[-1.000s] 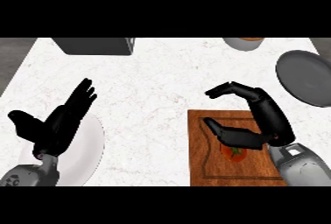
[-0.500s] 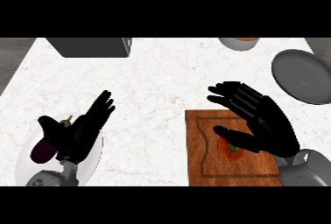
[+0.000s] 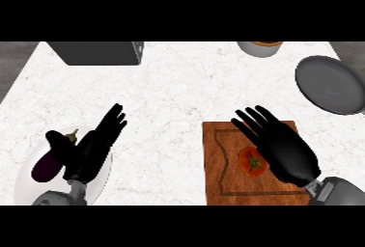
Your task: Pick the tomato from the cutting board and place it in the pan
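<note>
1. The tomato (image 3: 251,162) sits on the wooden cutting board (image 3: 235,185), roughly mid-board. It's round, so there's no long axis to line up with. Most of it shows; only its right edge is hidden under the hand.

2. The right robot hand (image 3: 285,149) is right over it, fingers spread and straight, pointing up and left across the board. It's released and holding nothing. The tomato lies at the left edge of the palm, on the thumb side. I can't tell whether the hand is touching it or just hanging above.

3. That's the relation the next move turns on, I'd say: the hand probably needs to nudge a touch left and curl down so the tomato ends up inside the fingers, not beside them.

4. The pan (image 3: 330,84) is up and to the right of the board, well apart from it, at the table's (image 3: 185,87) right edge. It's on the right hand's side too, so that's clearly the arm for the job.

5. The left robot hand (image 3: 92,147) is far off at the lower left, open and resting with fingers up over a white plate (image 3: 28,185) that holds an eggplant (image 3: 49,164). It isn't holding anything.
</note>
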Available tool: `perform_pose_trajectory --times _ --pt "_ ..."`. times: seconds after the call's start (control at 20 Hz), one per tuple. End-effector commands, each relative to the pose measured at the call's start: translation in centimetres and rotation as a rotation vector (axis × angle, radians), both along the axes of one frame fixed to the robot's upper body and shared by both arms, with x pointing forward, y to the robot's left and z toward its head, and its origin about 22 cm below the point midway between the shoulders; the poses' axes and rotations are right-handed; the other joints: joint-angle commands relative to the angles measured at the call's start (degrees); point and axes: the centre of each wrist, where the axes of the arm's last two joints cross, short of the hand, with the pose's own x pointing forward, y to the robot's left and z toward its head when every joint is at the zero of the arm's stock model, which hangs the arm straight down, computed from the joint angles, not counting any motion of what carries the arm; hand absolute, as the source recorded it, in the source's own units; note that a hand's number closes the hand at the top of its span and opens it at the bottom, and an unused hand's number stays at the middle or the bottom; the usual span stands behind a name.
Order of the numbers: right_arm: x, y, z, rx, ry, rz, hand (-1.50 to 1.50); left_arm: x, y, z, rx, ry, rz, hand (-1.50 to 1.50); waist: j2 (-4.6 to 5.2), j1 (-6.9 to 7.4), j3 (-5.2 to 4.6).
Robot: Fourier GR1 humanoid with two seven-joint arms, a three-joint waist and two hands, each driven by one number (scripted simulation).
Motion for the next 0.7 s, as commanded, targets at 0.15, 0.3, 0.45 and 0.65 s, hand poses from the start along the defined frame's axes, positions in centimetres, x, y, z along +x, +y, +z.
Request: perform_pose_trajectory --times 0.15,0.3,0.45,0.65 --pt "-3.1 5.4 -1.2 -0.413 0.046 -0.227 -1.5 0.0 -0.1 -0.3 -0.007 0.015 -0.011 0.0 0.24 0.4 0.14" --pt "-4.4 7.2 -2.1 -0.579 0.12 -0.32 -1.5 -0.5 -1.0 -0.4 -0.013 0.004 -0.001 0.0 0.22 0.48 0.23" --pt "-5.5 12.9 -2.9 -0.64 0.148 -0.372 -1.5 -0.2 -1.0 -0.1 -0.012 -0.025 -0.022 0.0 0.75 1.48 0.35" --pt "-7.7 16.8 -2.8 -0.653 0.176 -0.45 -1.5 0.0 -0.5 0.7 -0.013 -0.024 -0.026 0.0 0.79 1.12 0.5"
